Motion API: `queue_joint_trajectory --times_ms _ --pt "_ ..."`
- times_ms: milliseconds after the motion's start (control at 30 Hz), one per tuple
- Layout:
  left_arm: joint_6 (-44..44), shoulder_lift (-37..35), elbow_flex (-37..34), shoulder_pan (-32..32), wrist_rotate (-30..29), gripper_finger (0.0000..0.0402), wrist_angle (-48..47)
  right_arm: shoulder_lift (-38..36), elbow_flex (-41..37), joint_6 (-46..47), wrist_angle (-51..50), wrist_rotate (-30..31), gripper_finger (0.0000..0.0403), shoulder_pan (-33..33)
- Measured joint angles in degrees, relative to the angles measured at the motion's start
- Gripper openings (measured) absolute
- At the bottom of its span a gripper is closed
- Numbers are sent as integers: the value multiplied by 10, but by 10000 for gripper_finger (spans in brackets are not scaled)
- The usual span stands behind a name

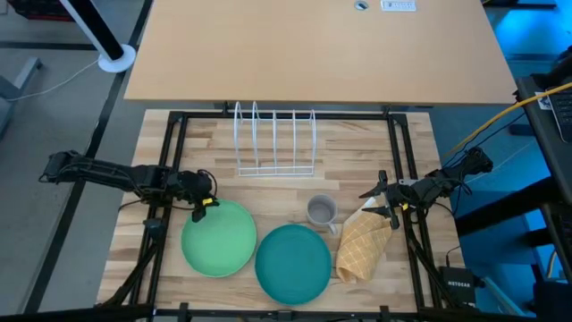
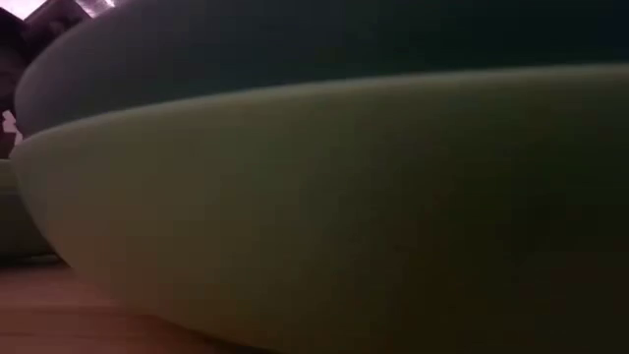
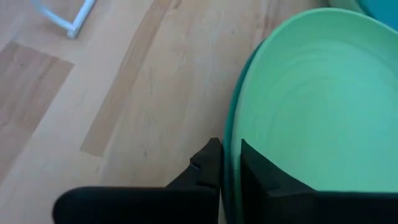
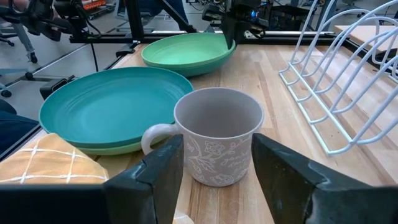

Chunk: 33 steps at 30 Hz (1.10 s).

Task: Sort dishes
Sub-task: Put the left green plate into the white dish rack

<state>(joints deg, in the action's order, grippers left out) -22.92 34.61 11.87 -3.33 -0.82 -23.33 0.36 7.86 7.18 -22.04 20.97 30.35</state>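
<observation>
Item: left claw (image 1: 205, 204). We are seeing it closing on the rim of the light green plate (image 1: 219, 237), at the plate's upper-left edge in the high view. In the left wrist view one finger (image 3: 205, 171) is sitting outside the rim and the other inside, with a teal plate's edge (image 3: 231, 155) showing just beneath the green one. Whether the pinch is taking one rim or both, we cannot tell.

Item: stacks. The light green plate is lying at lower left of the counter (image 1: 268, 192); a teal plate (image 1: 293, 262) is lying beside it toward lower centre, also resting on a paler plate in the right wrist view. The left arm is plainly the nearer to the green stack.

Item: right claw (image 1: 391, 202). It is standing part open, holding nothing, with the cup (image 1: 320, 211) just ahead of it and the cloth (image 1: 364, 244) below.

Item: rack (image 1: 275, 141). It is standing empty at upper centre, up and to the right of the gripped rim.

Item: room. Chairs and frames are showing beyond the counter.
</observation>
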Motion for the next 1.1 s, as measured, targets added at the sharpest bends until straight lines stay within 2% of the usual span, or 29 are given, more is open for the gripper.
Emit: queue_joint_trajectory --times_ms 200,433,1100 --pt "-22 0 1 0 -1 62 1 0 0 0 0 0 195 0" --pt "-24 0 1 0 0 85 1 0 0 0 0 0 195 0" --pt "-23 0 1 0 1 90 -22 0 0 0 0 0 195 0"
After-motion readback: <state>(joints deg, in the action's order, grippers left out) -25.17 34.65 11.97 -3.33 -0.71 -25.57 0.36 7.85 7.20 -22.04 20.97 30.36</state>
